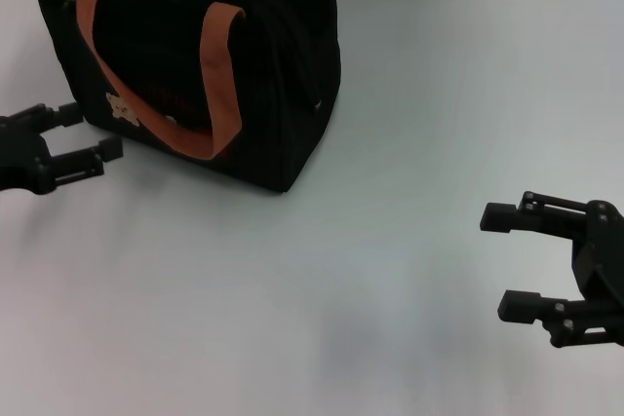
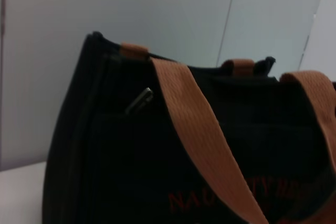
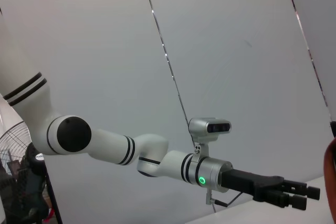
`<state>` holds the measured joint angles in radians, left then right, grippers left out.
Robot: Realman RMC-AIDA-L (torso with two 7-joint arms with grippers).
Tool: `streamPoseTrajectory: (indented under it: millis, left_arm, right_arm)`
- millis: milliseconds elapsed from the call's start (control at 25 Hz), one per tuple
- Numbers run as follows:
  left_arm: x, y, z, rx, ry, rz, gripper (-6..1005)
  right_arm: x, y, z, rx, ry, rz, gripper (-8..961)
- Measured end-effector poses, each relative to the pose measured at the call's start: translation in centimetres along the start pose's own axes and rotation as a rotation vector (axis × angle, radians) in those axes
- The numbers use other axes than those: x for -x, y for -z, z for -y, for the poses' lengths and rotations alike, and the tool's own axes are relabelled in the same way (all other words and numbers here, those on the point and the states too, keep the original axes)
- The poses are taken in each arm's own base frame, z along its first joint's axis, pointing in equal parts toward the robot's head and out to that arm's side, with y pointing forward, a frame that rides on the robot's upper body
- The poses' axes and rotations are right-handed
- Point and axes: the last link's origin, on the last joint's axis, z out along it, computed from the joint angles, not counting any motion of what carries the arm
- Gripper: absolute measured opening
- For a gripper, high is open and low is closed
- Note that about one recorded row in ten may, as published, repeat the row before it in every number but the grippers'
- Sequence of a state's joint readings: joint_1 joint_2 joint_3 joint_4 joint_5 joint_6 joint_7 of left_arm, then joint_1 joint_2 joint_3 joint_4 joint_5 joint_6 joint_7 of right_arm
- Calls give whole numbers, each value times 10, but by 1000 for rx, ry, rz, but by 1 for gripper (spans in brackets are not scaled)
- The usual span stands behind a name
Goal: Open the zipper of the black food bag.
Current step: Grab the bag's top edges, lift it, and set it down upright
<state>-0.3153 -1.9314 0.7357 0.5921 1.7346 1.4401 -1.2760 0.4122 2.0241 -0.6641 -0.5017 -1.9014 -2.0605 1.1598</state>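
Note:
The black food bag (image 1: 263, 75) stands upright at the table's far left, with orange-brown straps (image 1: 222, 75) and a small tan patch (image 1: 121, 109) on its front. My left gripper (image 1: 90, 132) is open just left of the bag's near lower corner, apart from it. The left wrist view looks at the bag (image 2: 131, 171) from close by; a small silvery pull tab (image 2: 139, 100) of the zipper hangs near its upper end, beside a strap (image 2: 194, 124). My right gripper (image 1: 499, 262) is open low at the right, far from the bag.
The white table (image 1: 390, 143) spreads out in front of and to the right of the bag. A pale wall stands behind it. The right wrist view shows my left arm (image 3: 157, 161) with its gripper (image 3: 303, 198) and a sliver of the bag (image 3: 333, 166).

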Motion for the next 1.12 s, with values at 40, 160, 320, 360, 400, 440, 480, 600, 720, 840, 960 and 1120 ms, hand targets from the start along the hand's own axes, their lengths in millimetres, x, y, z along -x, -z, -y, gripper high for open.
streamPoseTrajectory:
  millis: [40,160,320,360,400,440,480,600,720,840,960,1120]
  left_arm:
    - [-1,1,0,-3,-1,-4,840]
    - [-4,0,1,-7,-8,-15,839]
    - [-6,-3,1,-2,-14,-18,839]
    - [-7,-5,0,4,-15,-22,839]
    - [-7,-5,0,4,-15,-22,839]
    - [-8,-5,-1,11,-14,-29,839]
    - [-8,-5,-1,11,-14,-29,839]
    - [-9,-4,-2,14,-12,-37,838]
    - [-8,-4,-2,13,-6,-40,838]
    - [-9,-3,-5,33,-3,-47,838]
    - [-10,-3,-6,40,-3,-50,838]
    - [-11,-3,-6,40,-6,-54,838]
  right_arm:
    - [-1,0,-1,1,-3,3,834]
    - [-1,0,-2,5,-5,7,834]
    - [-1,-1,-3,6,-7,10,834]
    - [-2,-2,-3,7,-9,12,834]
    - [-2,-2,-3,7,-9,12,834]
    - [-3,-1,-4,5,-12,14,834]
    - [-3,-1,-4,5,-12,14,834]
    - [-4,-1,-5,4,-15,16,834]
    - [-4,0,-6,6,-16,18,835]
    - [-5,0,-7,3,-20,20,835]
    - [-6,1,-8,1,-23,22,835]
    - [-6,1,-8,1,-22,22,834]
